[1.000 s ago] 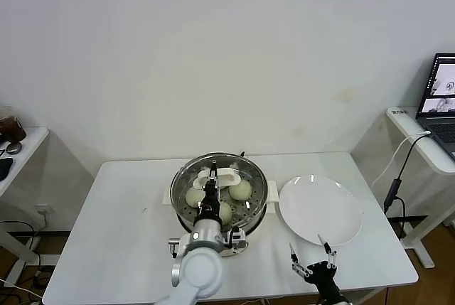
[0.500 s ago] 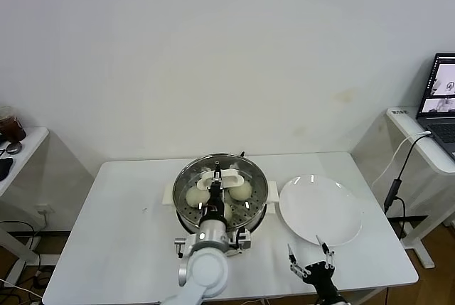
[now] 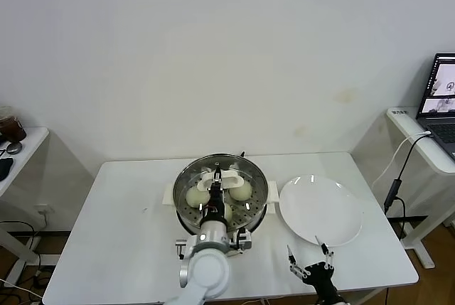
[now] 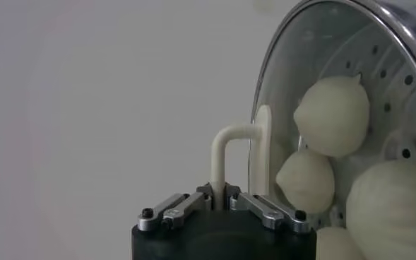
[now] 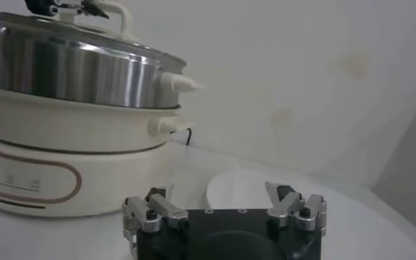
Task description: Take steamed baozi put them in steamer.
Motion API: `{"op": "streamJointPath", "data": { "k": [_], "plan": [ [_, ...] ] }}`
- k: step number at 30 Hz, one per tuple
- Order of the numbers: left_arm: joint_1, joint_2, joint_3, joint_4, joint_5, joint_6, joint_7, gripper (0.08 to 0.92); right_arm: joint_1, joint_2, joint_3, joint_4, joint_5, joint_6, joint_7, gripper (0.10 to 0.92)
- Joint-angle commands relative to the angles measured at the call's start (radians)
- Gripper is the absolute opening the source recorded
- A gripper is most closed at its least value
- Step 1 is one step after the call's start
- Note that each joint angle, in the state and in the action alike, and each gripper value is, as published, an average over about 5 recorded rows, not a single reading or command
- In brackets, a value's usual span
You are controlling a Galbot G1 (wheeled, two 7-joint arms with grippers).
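The steamer (image 3: 183, 202), a shiny steel pot on a white base, stands mid-table with a round glass lid (image 3: 245, 172) lying over it. Through the glass I see several cream-white steamed baozi (image 3: 197, 196) on the perforated tray; the left wrist view shows them close up (image 4: 333, 116). My left gripper (image 3: 216, 185) reaches over the pot from the front and is shut on the lid's white handle (image 4: 225, 141), its jaws pressed against the bar on both sides. My right gripper (image 3: 307, 254) hovers open near the table's front edge, nothing between its fingers.
A flat white plate (image 3: 320, 209) lies to the right of the steamer, bare, just beyond the right gripper (image 5: 222, 201). The steamer's side handles (image 5: 179, 83) stick out toward the plate. A side desk with a laptop (image 3: 437, 99) stands at the far right.
My left gripper and the lid have shifted slightly to the right, so the lid now sits more squarely over the steamer. The right gripper has stayed where it was.
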Motion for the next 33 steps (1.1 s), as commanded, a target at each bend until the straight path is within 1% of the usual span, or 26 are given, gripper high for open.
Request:
{"op": "streamJointPath", "data": {
  "k": [1, 4, 7, 9, 12, 14, 17, 19, 21, 25, 28, 33],
  "plan": [
    [0.046, 0.008, -0.010, -0.065, -0.092, -0.008, -0.039, 0.235, -0.001, -0.001, -0.005, 0.003, 0.000, -0.001, -0.001, 0.823],
    [0.093, 0.034, -0.026, -0.119, -0.191, -0.032, -0.096, 0.321, -0.003, 0.001, -0.007, 0.005, -0.002, -0.002, -0.002, 0.823],
    [0.162, 0.073, -0.063, -0.191, -0.338, -0.078, -0.191, 0.408, -0.005, 0.003, -0.006, 0.008, -0.003, -0.002, -0.002, 0.823],
    [0.230, 0.099, -0.105, -0.246, -0.469, -0.126, -0.262, 0.468, -0.007, 0.003, -0.004, 0.010, -0.003, -0.002, -0.003, 0.823],
    [0.365, 0.115, -0.206, -0.326, -0.721, -0.265, -0.360, 0.555, -0.011, 0.002, 0.001, 0.013, -0.002, 0.001, -0.004, 0.823],
    [0.465, 0.109, -0.306, -0.364, -0.930, -0.403, -0.403, 0.616, -0.013, 0.002, 0.004, 0.016, 0.000, 0.004, -0.004, 0.823],
    [0.604, 0.100, -0.466, -0.386, -1.258, -0.586, -0.489, 0.702, -0.020, -0.004, 0.005, 0.024, 0.009, 0.005, -0.004, 0.823],
    [0.687, 0.102, -0.552, -0.388, -1.425, -0.664, -0.526, 0.752, -0.031, -0.019, 0.002, 0.035, 0.036, -0.001, -0.005, 0.823],
    [0.764, 0.106, -0.621, -0.386, -1.542, -0.709, -0.513, 0.796, -0.048, -0.042, -0.007, 0.054, 0.084, -0.017, -0.006, 0.823],
    [0.888, 0.118, -0.694, -0.366, -1.775, -0.776, -0.466, 0.820, -0.101, -0.103, -0.048, 0.120, 0.222, -0.065, -0.016, 0.823],
    [0.921, 0.117, -0.716, -0.299, -1.882, -0.804, -0.447, 0.822, -0.137, -0.138, -0.068, 0.165, 0.298, -0.104, -0.022, 0.823],
    [0.941, 0.110, -0.706, -0.194, -1.889, -0.873, -0.398, 0.823, -0.153, -0.152, -0.055, 0.162, 0.283, -0.120, -0.006, 0.823]
  ]
}}
